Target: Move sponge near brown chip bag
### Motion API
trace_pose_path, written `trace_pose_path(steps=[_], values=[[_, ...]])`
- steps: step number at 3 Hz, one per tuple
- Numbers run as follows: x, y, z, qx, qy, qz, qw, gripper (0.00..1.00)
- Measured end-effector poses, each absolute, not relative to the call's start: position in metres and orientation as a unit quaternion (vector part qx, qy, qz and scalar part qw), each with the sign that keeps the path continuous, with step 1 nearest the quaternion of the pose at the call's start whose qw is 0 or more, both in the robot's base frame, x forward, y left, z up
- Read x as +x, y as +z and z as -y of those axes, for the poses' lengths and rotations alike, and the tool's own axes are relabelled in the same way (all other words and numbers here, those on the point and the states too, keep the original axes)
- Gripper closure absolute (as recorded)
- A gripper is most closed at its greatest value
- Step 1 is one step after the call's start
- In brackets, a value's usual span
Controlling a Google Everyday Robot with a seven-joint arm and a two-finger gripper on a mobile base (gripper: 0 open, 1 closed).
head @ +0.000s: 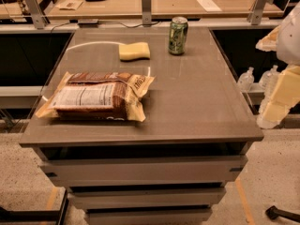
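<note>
The pale yellow sponge (134,51) lies flat at the back of the grey table (201,107), left of a green soda can. The brown chip bag (96,96) lies flat on the table's left side with its white label panel up, a short way in front of the sponge and apart from it. My gripper (276,64) hangs off the table's right edge, far from both. Its pale yellow blocky fingers (281,95) are spread and hold nothing.
A green soda can (178,35) stands upright at the back of the table, right of the sponge. Wooden desks with metal posts (146,6) run behind the table. Plastic bottles (247,78) sit low at the right, beyond the edge.
</note>
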State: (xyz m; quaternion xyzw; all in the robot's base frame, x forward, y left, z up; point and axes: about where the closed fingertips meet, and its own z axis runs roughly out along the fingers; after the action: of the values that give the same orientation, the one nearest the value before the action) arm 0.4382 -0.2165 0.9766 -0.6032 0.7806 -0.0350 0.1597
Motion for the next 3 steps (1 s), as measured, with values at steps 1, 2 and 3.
trace_pose_path(steps=[1, 2, 3], values=[[0.438, 0.977, 0.217, -0.603, -0.035, -0.781, 0.16, 0.0], [0.443, 0.979, 0.209, -0.599, -0.019, -0.782, 0.17, 0.0], [0.457, 0.977, 0.19, -0.592, 0.01, -0.783, 0.188, 0.0]])
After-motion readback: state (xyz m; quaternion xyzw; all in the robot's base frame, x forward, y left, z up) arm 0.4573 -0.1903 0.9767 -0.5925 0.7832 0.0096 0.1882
